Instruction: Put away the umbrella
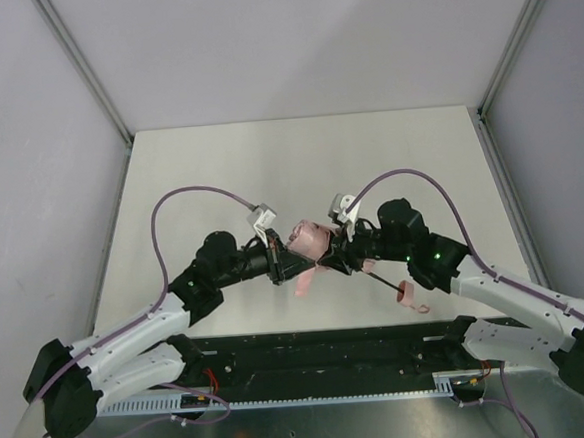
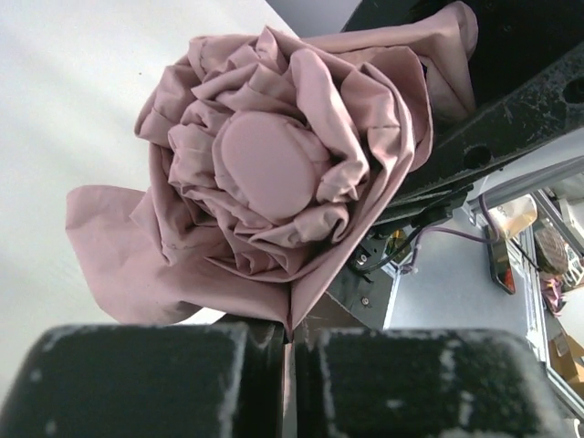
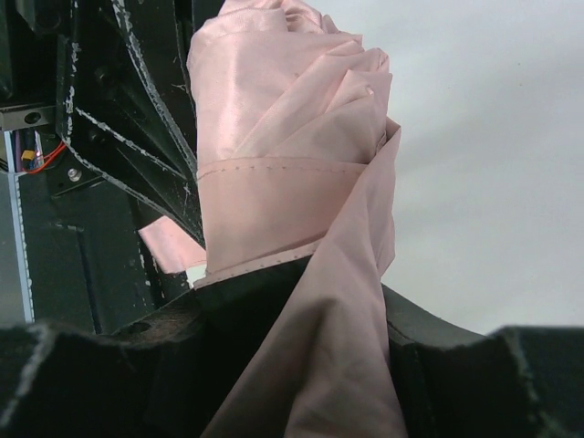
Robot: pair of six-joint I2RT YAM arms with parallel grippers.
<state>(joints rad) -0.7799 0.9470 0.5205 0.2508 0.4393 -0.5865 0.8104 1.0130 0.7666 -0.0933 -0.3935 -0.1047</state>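
Table (image 1: 218, 164) first: both arms meet over its middle, toward the near edge. Between them is the umbrella (image 1: 311, 240), its long axis running from the bunched canopy out toward the near-right corner, with the shaft and handle (image 1: 407, 293) trailing past the right arm. The right gripper (image 1: 340, 249) grasps the rolled canopy around its waist. The left gripper (image 1: 284, 265), clenched, faces the canopy's tip and pinches 1 loose flap (image 2: 182, 283).

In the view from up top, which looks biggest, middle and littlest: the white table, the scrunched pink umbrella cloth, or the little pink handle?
1. The white flat table top, by far the biggest.
2. The bunched pale pink umbrella fabric.
3. The small pink umbrella handle, clearly the littlest.
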